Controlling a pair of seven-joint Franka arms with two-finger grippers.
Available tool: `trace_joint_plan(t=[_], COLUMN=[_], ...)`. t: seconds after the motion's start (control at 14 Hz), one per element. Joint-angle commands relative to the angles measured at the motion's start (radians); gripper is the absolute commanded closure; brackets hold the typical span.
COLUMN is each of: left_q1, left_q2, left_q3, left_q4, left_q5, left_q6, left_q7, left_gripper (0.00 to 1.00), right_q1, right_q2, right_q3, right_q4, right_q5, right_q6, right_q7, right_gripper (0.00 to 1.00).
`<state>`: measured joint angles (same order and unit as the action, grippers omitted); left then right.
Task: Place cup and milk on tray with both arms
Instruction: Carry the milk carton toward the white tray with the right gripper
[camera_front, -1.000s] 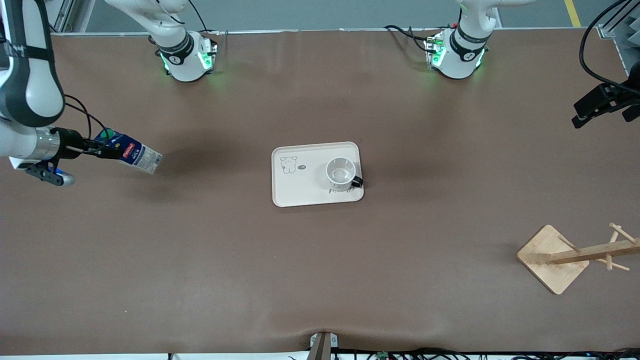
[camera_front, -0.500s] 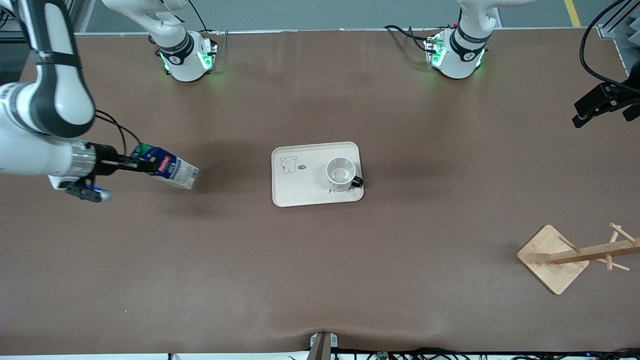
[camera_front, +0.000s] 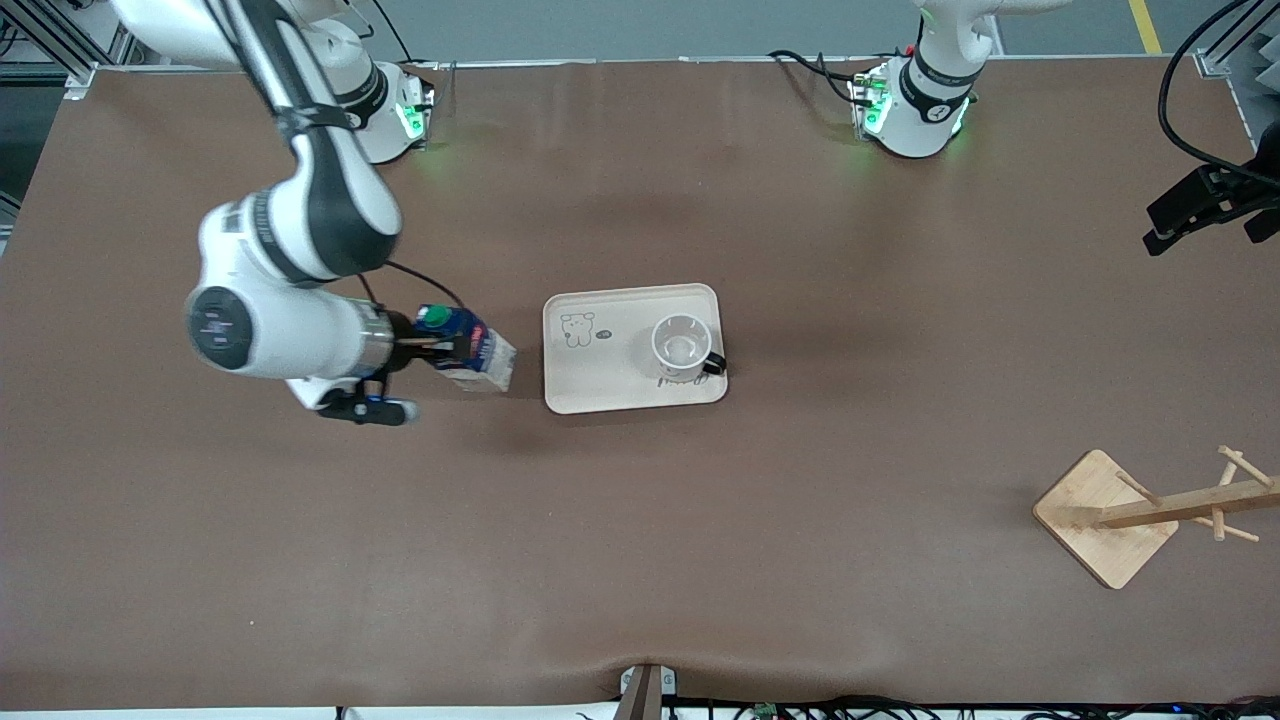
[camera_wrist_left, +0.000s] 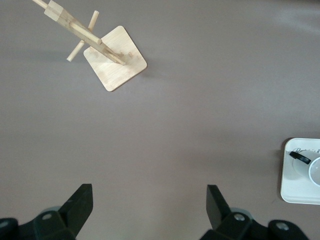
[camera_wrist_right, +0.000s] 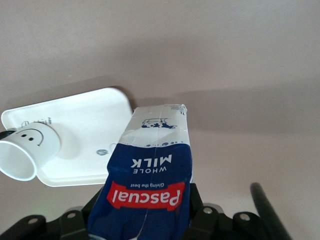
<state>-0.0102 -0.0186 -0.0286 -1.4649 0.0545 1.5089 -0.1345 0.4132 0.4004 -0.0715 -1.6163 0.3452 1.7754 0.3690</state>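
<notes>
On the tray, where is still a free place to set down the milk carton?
The tray is bare on its half toward the right arm's end, around the bear drawing. The cup crowds the half toward the left arm's end. The right gripper, jaws shut on the milk, hangs just outside the bare half. The left gripper waits open, away from the tray.

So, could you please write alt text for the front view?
The right hand holds the milk above the table, beside the tray, where the cup already stands. A wooden rack stands toward the left arm's end.
</notes>
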Motion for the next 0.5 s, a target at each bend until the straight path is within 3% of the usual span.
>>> trace_joint_plan(t=[0.0,0.43], left_q1=[-0.004,-0.005], left_q2=[-0.021,-0.023], left_q3=[0.009,0.009], left_q4=[-0.014,-0.015], left_q5=[-0.013,-0.012], left_q6=[0.004,-0.003], left_q7=[0.024,0.019], left_gripper=[0.00,0.00], right_q1=[0.051,0.162], right_q2=[0.083,0.104], right_q3=[-0.013,-0.013], right_q4=[0.117,0.116], right_q5=[0.017,0.018], right_q6=[-0.024,-0.021], right_q7=[0.048,0.053], right_gripper=[1.00,1.00])
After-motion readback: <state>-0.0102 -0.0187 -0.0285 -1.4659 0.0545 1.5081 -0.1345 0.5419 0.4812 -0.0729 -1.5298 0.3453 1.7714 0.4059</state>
